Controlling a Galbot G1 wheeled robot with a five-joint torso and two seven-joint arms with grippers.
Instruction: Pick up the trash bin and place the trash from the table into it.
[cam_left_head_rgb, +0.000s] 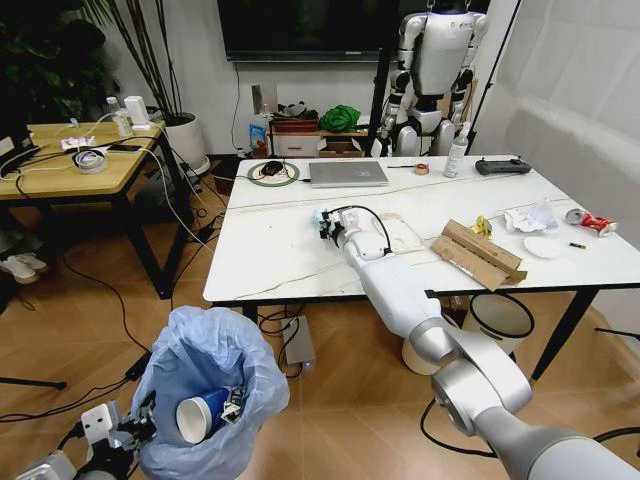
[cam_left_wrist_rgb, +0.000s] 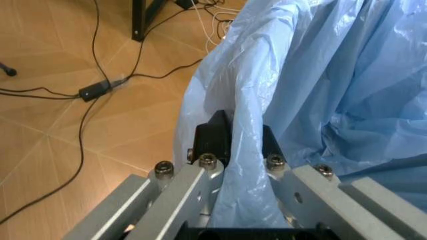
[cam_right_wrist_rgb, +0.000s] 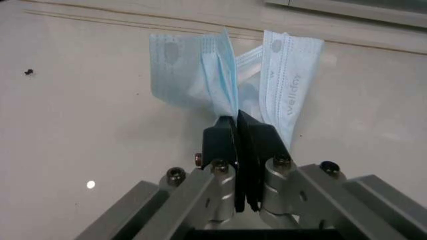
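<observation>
Trash bin sits down-left of the table; left end effector pinches its bag rim, right end effector clamps a face mask above the table.

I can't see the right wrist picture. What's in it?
The right gripper has its black fingers pinched shut on a light-blue face mask, folded and crumpled, held just over the white table.

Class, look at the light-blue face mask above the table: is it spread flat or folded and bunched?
Folded and bunched. The right hand is shut on the face mask, pinching its pleats together, the sides fanning out above the table.
</observation>
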